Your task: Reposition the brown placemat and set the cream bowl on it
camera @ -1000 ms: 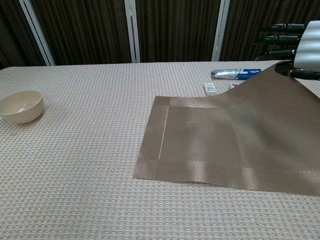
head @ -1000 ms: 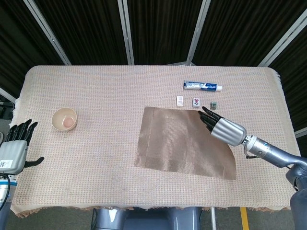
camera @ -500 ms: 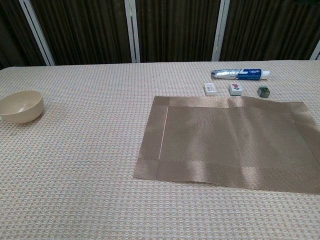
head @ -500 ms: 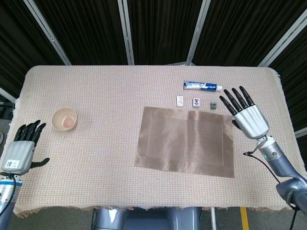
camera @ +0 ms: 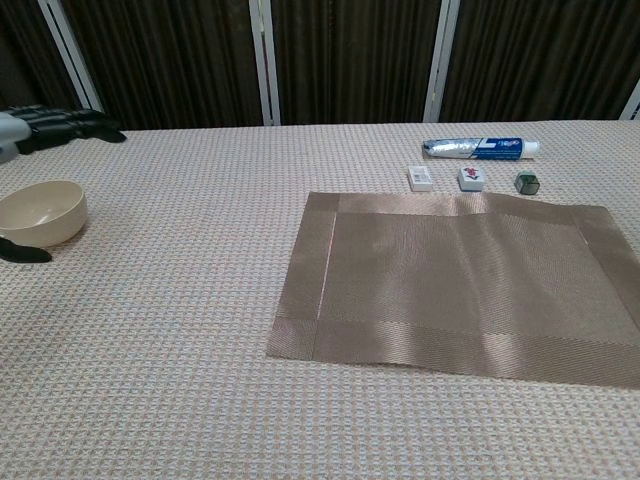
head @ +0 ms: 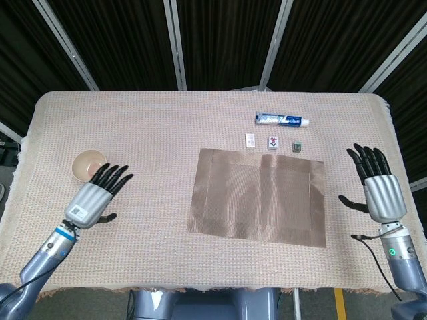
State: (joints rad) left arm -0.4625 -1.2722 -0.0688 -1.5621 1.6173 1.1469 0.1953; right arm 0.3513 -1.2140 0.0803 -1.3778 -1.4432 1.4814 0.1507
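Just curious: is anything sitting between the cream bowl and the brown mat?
Nothing: in the chest view, only bare tablecloth separates the cream bowl from the brown placemat.

Brown placemat (camera: 450, 290) lies flat on woven tablecloth (camera: 180, 350), right of centre, right edge cut off by frame. Cream bowl (camera: 42, 212) upright at far left, well apart from mat. Left hand (camera: 45, 128) partly in frame at top-left, dark fingers extended above/behind bowl, not touching it. Behind mat's far edge: toothpaste tube (camera: 480, 148), 2 small white tiles (camera: 421, 178), small dark cube (camera: 527, 182).
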